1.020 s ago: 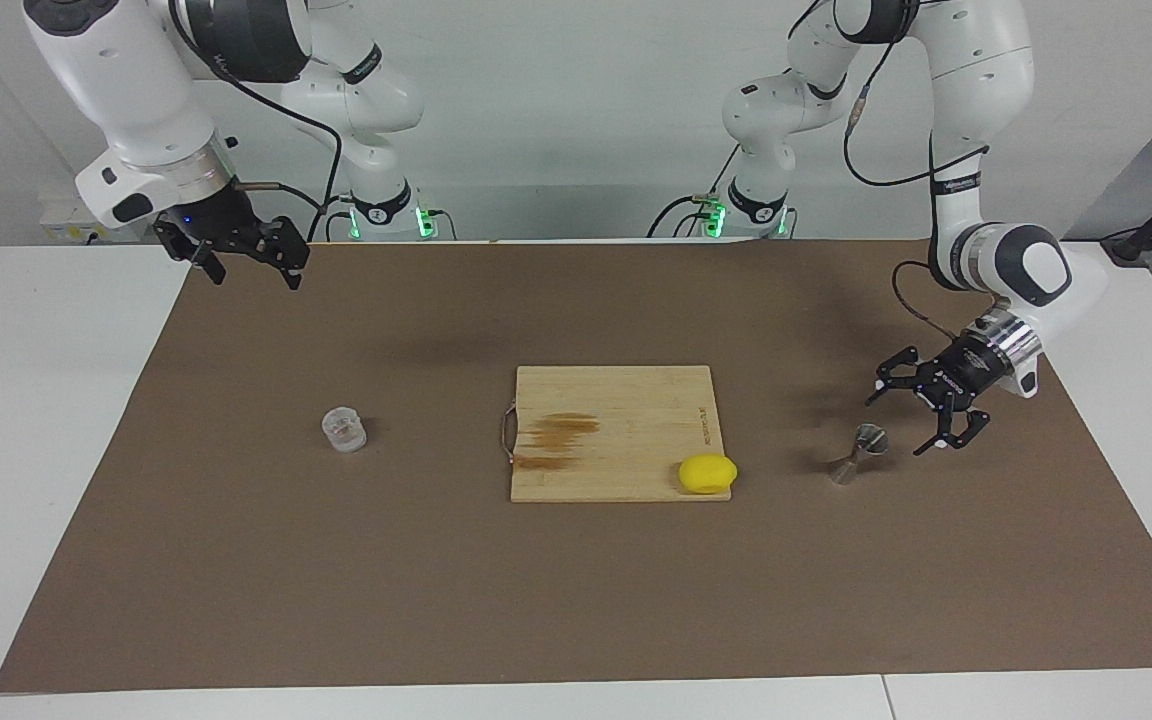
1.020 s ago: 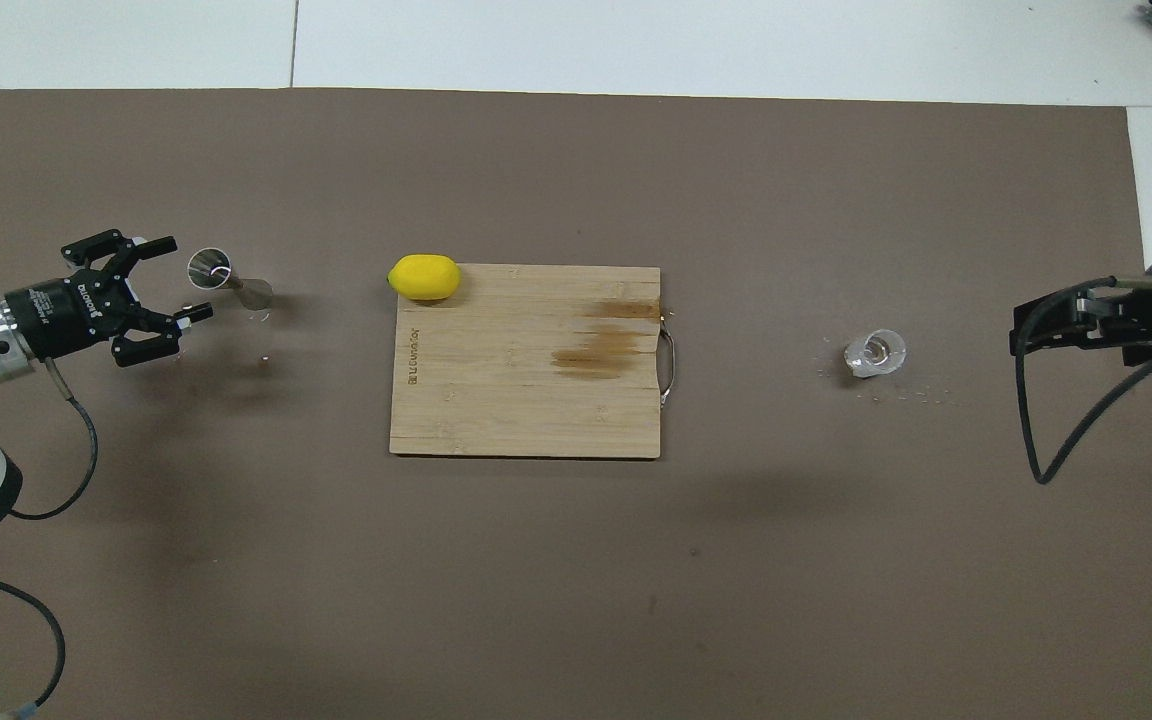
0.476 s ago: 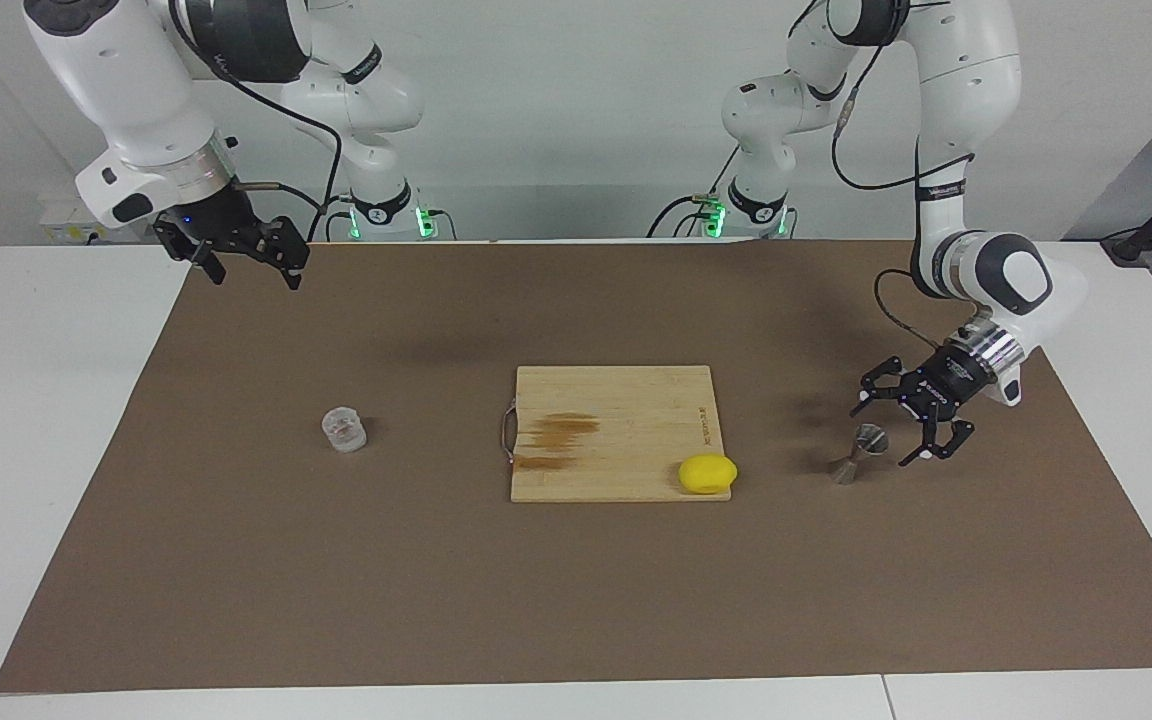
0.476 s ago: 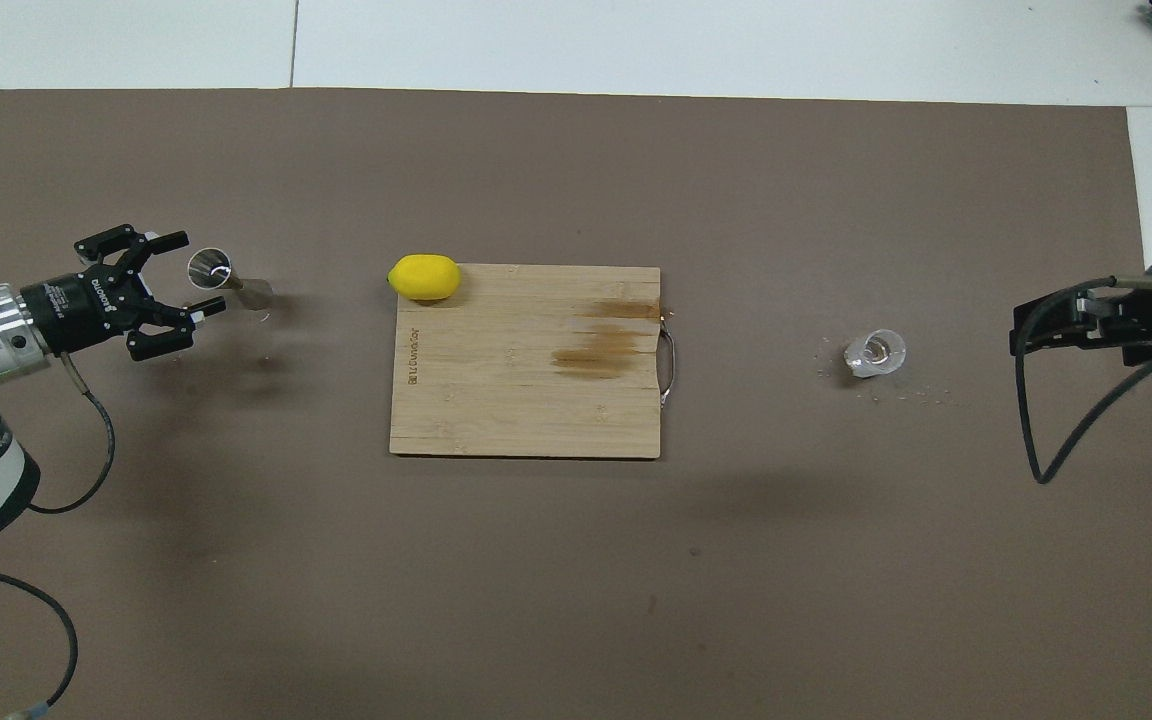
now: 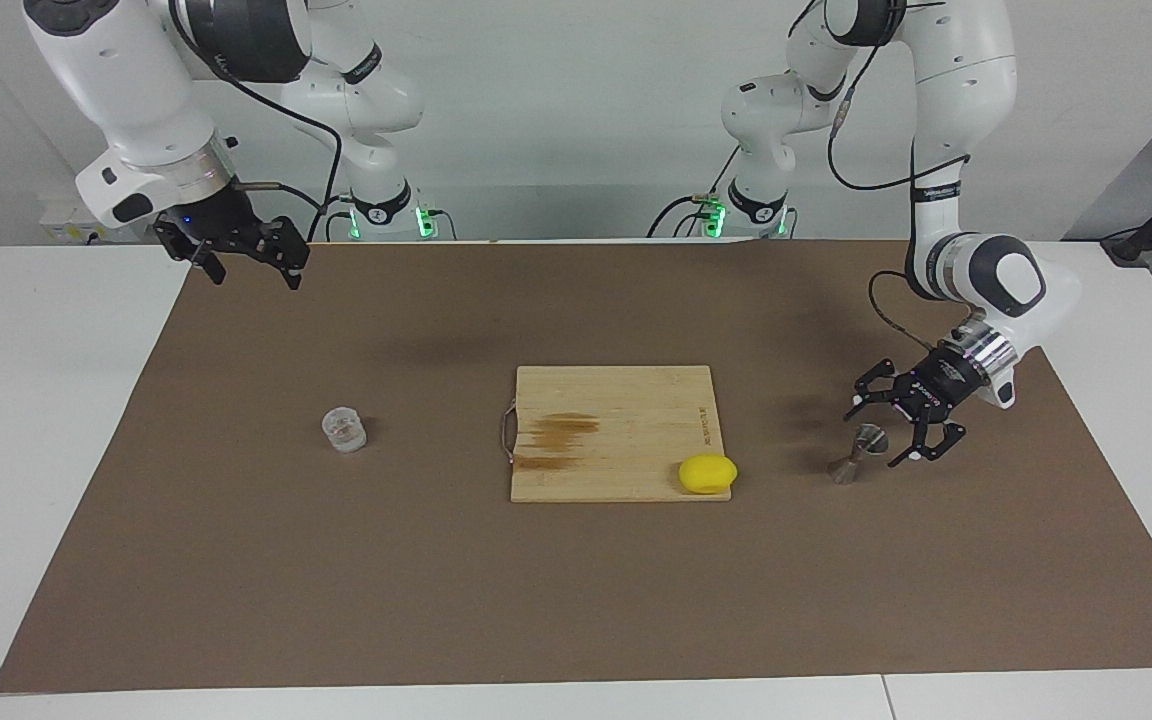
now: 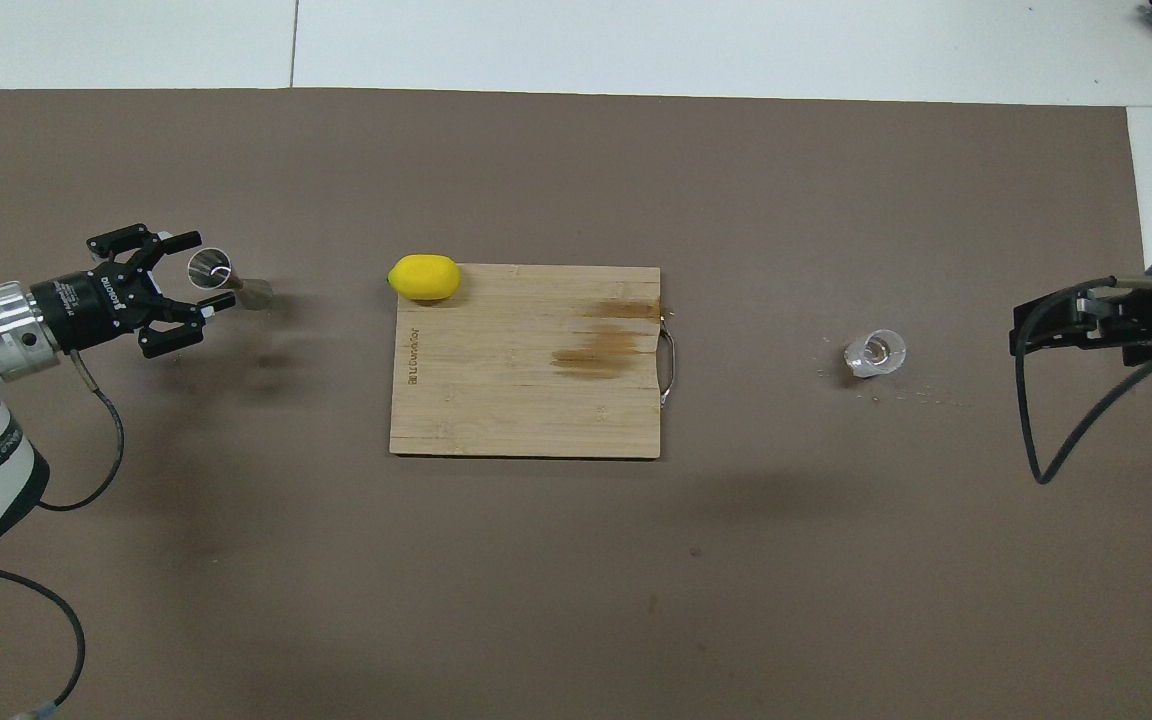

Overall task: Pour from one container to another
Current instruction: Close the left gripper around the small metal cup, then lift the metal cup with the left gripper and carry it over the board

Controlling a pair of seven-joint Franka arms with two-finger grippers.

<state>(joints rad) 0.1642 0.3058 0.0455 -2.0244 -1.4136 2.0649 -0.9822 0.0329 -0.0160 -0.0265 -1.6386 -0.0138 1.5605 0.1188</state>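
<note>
Nearest the robots, the right gripper (image 5: 244,256) is held waiting over the mat's (image 5: 576,600) corner; its jaws are parted wide. Farther out, the glass cup (image 5: 344,429) stands alone toward the right arm's end. The board (image 5: 586,400) carries a lemon (image 5: 707,473) at its corner. At the left arm's end, the jigger (image 5: 859,453) is flanked by the wide-open left gripper (image 5: 876,432), not yet touched. Being narrow-waisted and light, it could be tipped by one finger arriving first.
</note>
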